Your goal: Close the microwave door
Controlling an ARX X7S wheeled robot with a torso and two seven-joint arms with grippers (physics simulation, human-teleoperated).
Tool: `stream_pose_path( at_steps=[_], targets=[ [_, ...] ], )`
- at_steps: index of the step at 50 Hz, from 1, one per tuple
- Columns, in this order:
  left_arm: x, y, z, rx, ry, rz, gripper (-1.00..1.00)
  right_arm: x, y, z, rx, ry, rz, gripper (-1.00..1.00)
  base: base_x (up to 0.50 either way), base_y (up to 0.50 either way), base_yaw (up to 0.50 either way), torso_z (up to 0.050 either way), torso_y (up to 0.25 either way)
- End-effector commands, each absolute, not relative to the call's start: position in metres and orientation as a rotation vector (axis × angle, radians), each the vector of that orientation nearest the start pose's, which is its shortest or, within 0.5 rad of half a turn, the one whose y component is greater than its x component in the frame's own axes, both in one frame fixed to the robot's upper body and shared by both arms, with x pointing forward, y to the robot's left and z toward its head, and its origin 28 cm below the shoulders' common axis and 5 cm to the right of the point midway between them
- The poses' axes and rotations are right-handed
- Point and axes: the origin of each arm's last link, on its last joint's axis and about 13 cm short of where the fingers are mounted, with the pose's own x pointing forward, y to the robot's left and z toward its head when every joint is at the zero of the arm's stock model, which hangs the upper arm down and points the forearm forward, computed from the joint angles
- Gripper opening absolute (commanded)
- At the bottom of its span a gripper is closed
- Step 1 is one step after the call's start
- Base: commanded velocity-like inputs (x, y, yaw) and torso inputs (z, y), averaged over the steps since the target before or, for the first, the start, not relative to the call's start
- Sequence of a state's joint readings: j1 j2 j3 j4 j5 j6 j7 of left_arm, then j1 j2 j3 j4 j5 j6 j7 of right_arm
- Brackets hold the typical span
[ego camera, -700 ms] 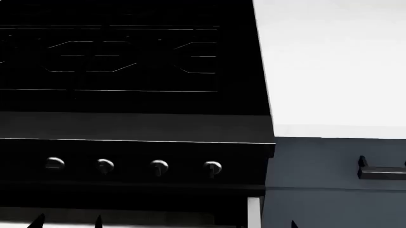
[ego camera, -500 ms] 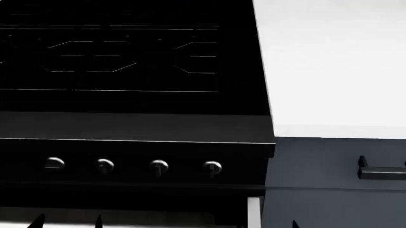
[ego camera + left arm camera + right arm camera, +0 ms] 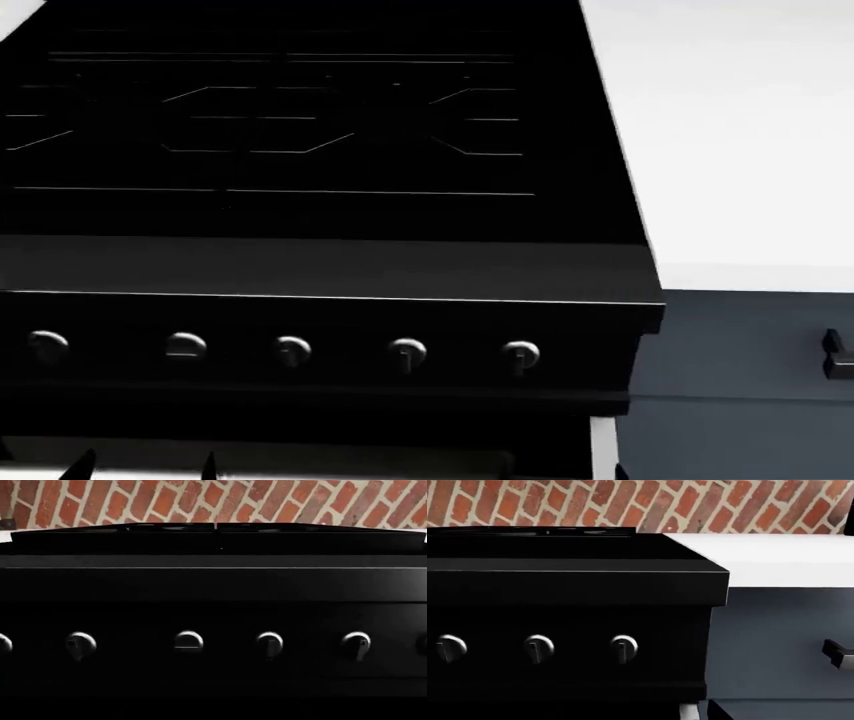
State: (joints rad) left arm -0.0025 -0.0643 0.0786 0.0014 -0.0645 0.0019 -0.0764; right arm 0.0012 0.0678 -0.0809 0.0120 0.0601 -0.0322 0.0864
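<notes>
The microwave and its door are out of view in all three views. In the head view, two dark fingertips of my left gripper (image 3: 144, 468) poke up at the bottom edge, set apart with nothing between them. Two dark tips of my right gripper (image 3: 618, 472) show at that edge, set apart, so it is open. Both wrist views face the stove front, and their jaws are lost in the dark.
A black stove (image 3: 320, 270) with a row of silver knobs (image 3: 407, 352) fills the view straight ahead. A white counter (image 3: 747, 130) over a grey cabinet with a dark handle (image 3: 838, 355) lies to its right. A red brick wall (image 3: 213, 500) stands behind.
The head view has swung left: the stove, counter and cabinet handle now sit further right in the picture, and a fifth knob shows. The fingertips at the bottom edge have stayed put.
</notes>
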Motion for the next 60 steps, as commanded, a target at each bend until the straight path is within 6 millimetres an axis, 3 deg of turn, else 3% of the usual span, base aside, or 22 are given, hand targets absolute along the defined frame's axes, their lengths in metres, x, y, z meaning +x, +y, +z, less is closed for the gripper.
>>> stream_pose_path(
  at_steps=[1, 60],
  targets=[
    [0.2105, 0.205, 0.0141, 0.002, -0.001, -0.002, 1.0, 0.2104, -0.0959, 0.012, -0.011, -0.016, -0.002, 1.0, 0.0, 0.5, 0.0, 0.0, 0.0],
    [0.2101, 0.2048, 0.0134, 0.006, -0.008, -0.006, 1.0, 0.2098, -0.0955, 0.012, -0.024, -0.018, 0.002, 1.0, 0.0, 0.5, 0.0, 0.0, 0.0]
  ],
)
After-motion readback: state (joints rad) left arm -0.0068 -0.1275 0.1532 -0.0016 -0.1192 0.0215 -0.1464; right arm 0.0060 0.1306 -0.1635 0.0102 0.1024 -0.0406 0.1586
